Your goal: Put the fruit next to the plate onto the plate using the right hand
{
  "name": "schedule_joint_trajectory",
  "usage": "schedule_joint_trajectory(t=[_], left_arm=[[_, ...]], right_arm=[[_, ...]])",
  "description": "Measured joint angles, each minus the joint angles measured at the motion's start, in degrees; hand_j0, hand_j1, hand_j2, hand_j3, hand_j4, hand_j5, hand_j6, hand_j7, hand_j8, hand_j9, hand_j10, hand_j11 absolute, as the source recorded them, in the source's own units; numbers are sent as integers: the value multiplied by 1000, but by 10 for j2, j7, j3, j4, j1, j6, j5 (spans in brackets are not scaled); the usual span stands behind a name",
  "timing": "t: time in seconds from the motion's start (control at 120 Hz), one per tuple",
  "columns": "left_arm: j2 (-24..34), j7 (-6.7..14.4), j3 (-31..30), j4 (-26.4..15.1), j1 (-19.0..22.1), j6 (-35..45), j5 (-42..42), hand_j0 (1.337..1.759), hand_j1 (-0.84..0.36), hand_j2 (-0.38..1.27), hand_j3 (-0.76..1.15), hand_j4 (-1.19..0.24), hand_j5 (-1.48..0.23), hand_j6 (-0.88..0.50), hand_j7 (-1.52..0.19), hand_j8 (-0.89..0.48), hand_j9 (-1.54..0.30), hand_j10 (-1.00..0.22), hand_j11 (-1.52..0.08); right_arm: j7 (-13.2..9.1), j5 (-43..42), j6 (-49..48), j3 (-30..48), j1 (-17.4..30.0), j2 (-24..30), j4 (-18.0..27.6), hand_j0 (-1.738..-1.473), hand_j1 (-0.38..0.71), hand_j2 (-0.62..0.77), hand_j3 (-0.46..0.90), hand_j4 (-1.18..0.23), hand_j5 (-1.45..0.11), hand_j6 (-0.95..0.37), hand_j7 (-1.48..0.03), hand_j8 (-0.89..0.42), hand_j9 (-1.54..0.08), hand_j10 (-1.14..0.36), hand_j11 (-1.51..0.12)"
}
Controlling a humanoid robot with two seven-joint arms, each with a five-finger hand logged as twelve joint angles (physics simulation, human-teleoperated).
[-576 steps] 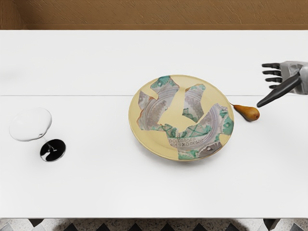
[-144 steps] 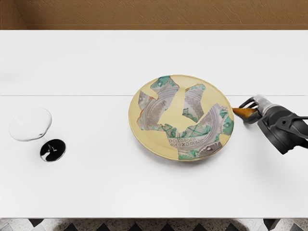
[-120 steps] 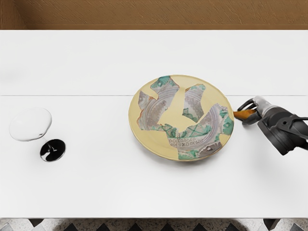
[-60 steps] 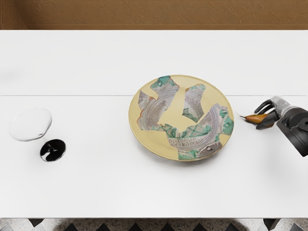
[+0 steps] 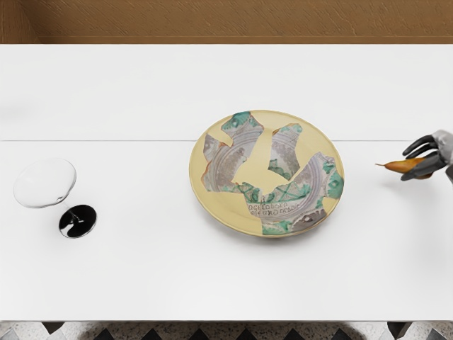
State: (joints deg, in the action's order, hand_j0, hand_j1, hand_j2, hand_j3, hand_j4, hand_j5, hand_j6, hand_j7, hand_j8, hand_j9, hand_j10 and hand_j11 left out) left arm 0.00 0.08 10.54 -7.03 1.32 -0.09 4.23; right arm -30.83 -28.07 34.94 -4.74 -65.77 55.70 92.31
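Right robot hand [image 5: 430, 154], at the right edge of view, has its fingers [image 5: 420, 144] curled around the brown pear [image 5: 401, 166]. The pear's narrow end points toward the plate [image 5: 197, 170]. The pear is clear of the plate, off to its right above the white surface [image 5: 212, 85].

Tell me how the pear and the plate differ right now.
The pear is small and plain orange-brown; the plate is large, yellow with green-grey patches. The right hand grips the pear; the plate lies untouched on the table. They are apart, not touching.
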Motion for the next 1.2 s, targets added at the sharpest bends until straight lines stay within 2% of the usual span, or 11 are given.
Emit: schedule_joint_trajectory(t=[0.092, 0.217, 0.392, 0.45, 0.708, 0.925, 1.017, 1.067, 1.117, 1.2], left_arm=[[0, 0, 0, 0, 0, 0, 0, 1658, 325, 4, 0, -21, -27, -21, -27, -21, -27, -21, -27], [0, 0, 0, 0, 0, 0, 0, 1658, 325, 4, 0, -21, -27, -21, -27, -21, -27, -21, -27], [0, 0, 0, 0, 0, 0, 0, 1658, 325, 5, 0, -21, -27, -21, -27, -21, -27, -21, -27], [0, 0, 0, 0, 0, 0, 0, 1658, 325, 5, 0, -21, -27, -21, -27, -21, -27, -21, -27], [0, 0, 0, 0, 0, 0, 0, 1658, 325, 4, 0, -21, -27, -21, -27, -21, -27, -21, -27], [0, 0, 0, 0, 0, 0, 0, 1658, 325, 4, 0, -21, -27, -21, -27, -21, -27, -21, -27], [0, 0, 0, 0, 0, 0, 0, 1658, 325, 4, 0, -21, -27, -21, -27, -21, -27, -21, -27], [0, 0, 0, 0, 0, 0, 0, 1658, 325, 4, 0, -21, -27, -21, -27, -21, -27, -21, -27], [0, 0, 0, 0, 0, 0, 0, 1658, 325, 4, 0, -21, -27, -21, -27, -21, -27, -21, -27], [0, 0, 0, 0, 0, 0, 0, 1658, 325, 4, 0, -21, -27, -21, -27, -21, -27, -21, -27]], right_arm=[[-3, 0, 0, 17, -7, 14, 18, -1648, 328, 295, 0, -860, -1151, -511, -1134, -373, -1150, -504, -1132], [-19, 1, 0, 63, -11, 25, 42, -1648, 328, 295, 0, -862, -1150, -510, -1134, -370, -1161, -490, -1160], [-37, 8, 0, 126, -16, 24, 68, -1648, 332, 302, 0, -860, -1155, -507, -1134, -358, -1168, -472, -1177], [-39, 12, 0, 137, -20, 19, 71, -1648, 318, 261, 0, -862, -1152, -510, -1134, -367, -1168, -479, -1181], [-41, 33, -4, 161, -43, -42, 75, -1649, 293, 248, 1, -863, -1152, -536, -1134, -382, -1168, -495, -1193], [-41, 37, -58, 170, -45, -88, 75, -1650, 299, 250, 1, -859, -1162, -537, -1134, -376, -1165, -494, -1203], [-41, 37, -78, 171, -46, -109, 74, -1650, 267, 186, 1, -861, -1158, -550, -1134, -397, -1165, -508, -1205], [-40, 37, -83, 171, -45, -123, 72, -1650, 252, 197, 0, -863, -1154, -572, -1134, -405, -1166, -520, -1205], [-41, 37, -86, 171, -45, -136, 70, -1651, 265, 232, 1, -862, -1157, -567, -1134, -400, -1165, -521, -1205], [-41, 35, -87, 170, -43, -163, 64, -1650, 275, 205, 1, -859, -1163, -553, -1134, -389, -1167, -517, -1208]])
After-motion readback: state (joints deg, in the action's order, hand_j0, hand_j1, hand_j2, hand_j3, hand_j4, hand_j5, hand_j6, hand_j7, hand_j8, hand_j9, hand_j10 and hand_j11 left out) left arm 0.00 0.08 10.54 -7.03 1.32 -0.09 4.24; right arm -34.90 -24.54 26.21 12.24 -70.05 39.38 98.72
